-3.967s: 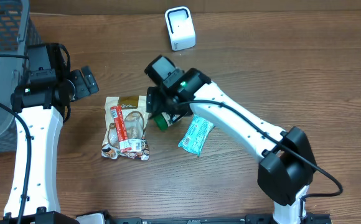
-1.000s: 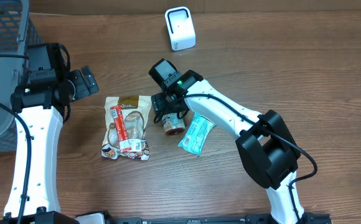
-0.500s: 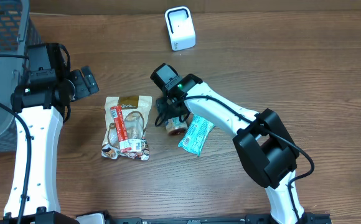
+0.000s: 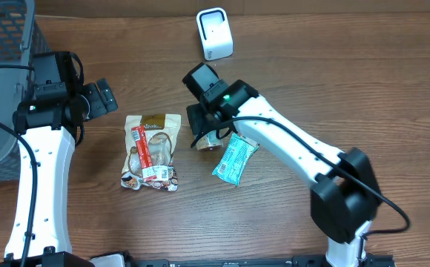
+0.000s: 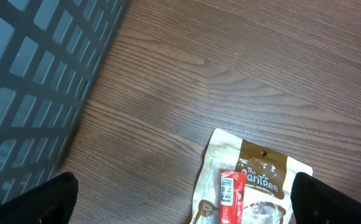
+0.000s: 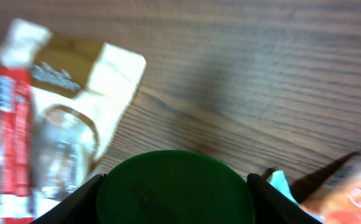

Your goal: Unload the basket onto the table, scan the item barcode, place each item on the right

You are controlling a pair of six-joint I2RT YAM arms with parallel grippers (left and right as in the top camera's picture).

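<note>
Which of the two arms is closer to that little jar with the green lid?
Right. The right gripper is clamped around the jar; the left gripper hangs open beyond the snack pouch, near the basket.

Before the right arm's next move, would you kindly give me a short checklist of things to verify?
1. Grip: right gripper closed on the green-lidded jar: ok.
2. Barcode on the jar facing a camera: cannot tell.
3. The scanner in view and unobstructed: ok.
4. Bare table between jar and scanner: ok.
5. The left gripper open and away from the jar: ok.
</note>
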